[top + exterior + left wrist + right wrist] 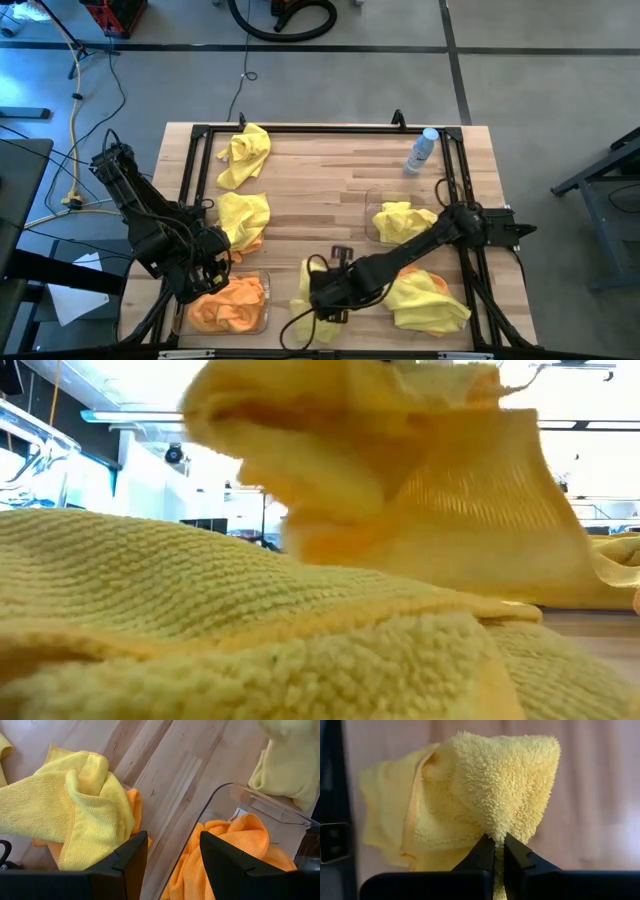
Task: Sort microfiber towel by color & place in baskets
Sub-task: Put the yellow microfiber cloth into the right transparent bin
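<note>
My right gripper reaches across to the table's near middle and is shut on a yellow towel, which also shows raised in the low view. My left gripper is open and hovers over the far rim of the left basket, which holds orange towels. The right basket holds a yellow towel. Loose on the table lie a yellow towel at the far left, a yellow one over an orange one, and another yellow one at the near right. My right gripper pinches a bunched fold of the yellow towel between its two fingertips. The fingers come slanting down from the table's right. The towel stands up in loose folds past the fingertips; whether its lower end rests on the table cannot be told.
A small clear bottle with a blue cap stands near the table's far right corner. A black frame runs along the table's edges. Bare wood shows in the far middle. A yellow towel fills the low view's foreground.
</note>
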Controlling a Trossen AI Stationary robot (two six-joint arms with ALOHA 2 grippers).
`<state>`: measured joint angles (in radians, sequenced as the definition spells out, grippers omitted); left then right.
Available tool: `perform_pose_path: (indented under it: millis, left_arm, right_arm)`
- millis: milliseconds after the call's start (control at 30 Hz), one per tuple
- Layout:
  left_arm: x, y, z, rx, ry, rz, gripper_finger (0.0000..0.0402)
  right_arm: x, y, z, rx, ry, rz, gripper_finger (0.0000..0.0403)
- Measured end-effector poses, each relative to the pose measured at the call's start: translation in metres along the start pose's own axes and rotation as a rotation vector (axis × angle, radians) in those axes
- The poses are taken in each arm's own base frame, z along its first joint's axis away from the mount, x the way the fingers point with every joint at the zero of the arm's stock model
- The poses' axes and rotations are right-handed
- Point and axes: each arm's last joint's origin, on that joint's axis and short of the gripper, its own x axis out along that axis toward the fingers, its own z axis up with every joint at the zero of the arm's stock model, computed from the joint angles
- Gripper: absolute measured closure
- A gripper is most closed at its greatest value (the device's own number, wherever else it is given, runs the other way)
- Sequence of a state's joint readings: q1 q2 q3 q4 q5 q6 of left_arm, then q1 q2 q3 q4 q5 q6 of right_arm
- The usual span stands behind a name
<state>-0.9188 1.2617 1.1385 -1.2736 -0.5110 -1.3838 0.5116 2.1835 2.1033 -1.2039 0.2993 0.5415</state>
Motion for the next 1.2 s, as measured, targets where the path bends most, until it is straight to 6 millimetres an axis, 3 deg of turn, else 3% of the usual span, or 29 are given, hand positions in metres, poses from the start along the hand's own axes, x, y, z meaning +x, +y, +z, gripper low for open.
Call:
perform_pose_path:
  millis: [133,267,500,800,1000,1200]
  left_arm:
    - [0.000,0.000,0.000,-0.007,0.000,0.001,0.0232]
    - [0.000,0.000,0.001,-0.045,0.000,0.002,0.0232]
    - [0.000,0.000,0.001,-0.061,-0.001,0.000,0.0232]
    - [0.004,0.002,0.007,-0.165,-0.005,0.016,0.0232]
    - [0.007,0.004,0.013,-0.199,-0.009,0.036,0.0232]
    - [0.011,0.006,0.020,-0.232,-0.014,0.054,0.0232]
  right_arm:
    - [-0.030,-0.016,-0.005,0.002,-0.047,-0.061,0.0400]
    - [-0.046,-0.032,-0.024,0.038,-0.100,-0.104,0.0401]
    - [-0.080,-0.078,-0.073,0.174,-0.294,-0.069,0.0402]
    - [-0.119,-0.153,-0.153,0.354,-0.462,-0.108,0.0402]
    - [-0.114,-0.183,-0.193,0.395,-0.363,-0.134,0.0403]
    - [-0.080,-0.187,-0.198,0.303,-0.232,-0.097,0.0403]
